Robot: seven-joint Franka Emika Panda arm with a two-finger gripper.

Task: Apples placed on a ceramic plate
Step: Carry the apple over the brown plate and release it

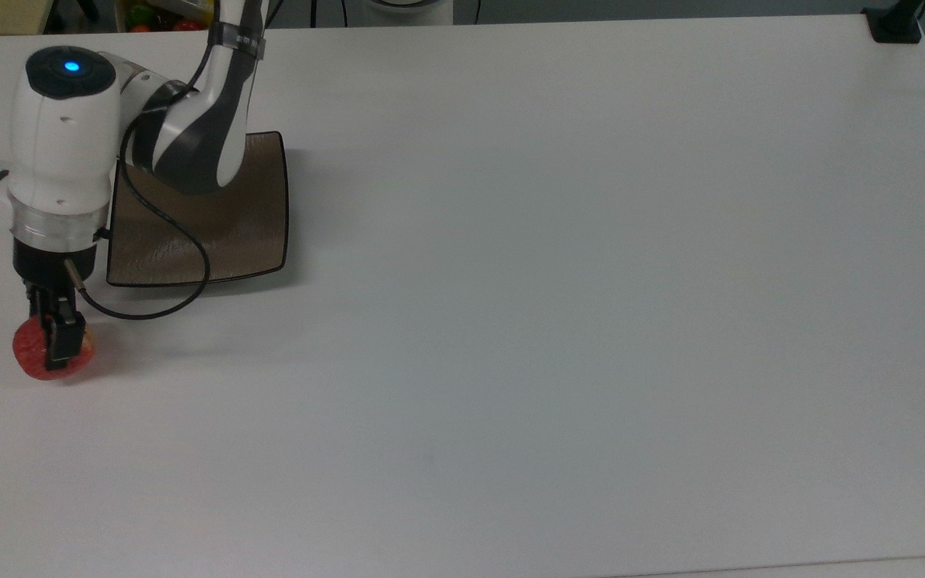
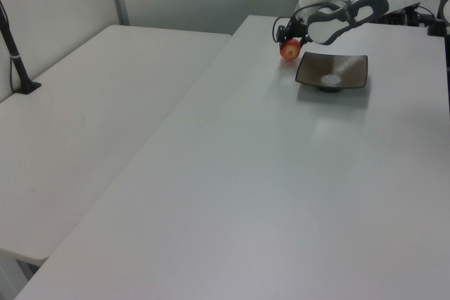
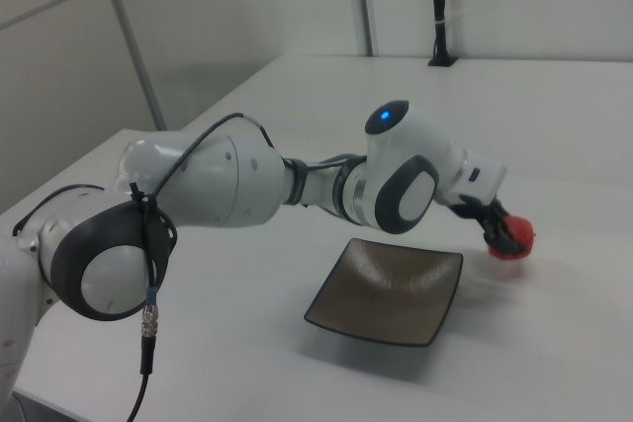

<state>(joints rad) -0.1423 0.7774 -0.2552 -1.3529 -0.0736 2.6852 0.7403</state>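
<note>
A small red apple [image 1: 29,356] [image 2: 290,51] [image 3: 520,243] sits between the fingers of my gripper [image 1: 59,343] [image 2: 285,38] [image 3: 497,230], which is shut on it at the top view's far left. In the right view the apple seems to hang just above the white table. The square glossy brown ceramic plate [image 1: 246,217] [image 2: 349,68] [image 3: 396,294] lies on the table with nothing on it. The plate's near corner is to the upper right of the apple in the top view. My arm reaches over the plate's left part.
A black cable [image 1: 149,309] loops from the wrist over the plate's front edge. A black post clamp [image 1: 896,24] [image 3: 438,17] stands at the table's far corner. Coloured fruit [image 1: 159,16] lies beyond the back edge. A second white table [image 2: 84,103] adjoins on the left view's left.
</note>
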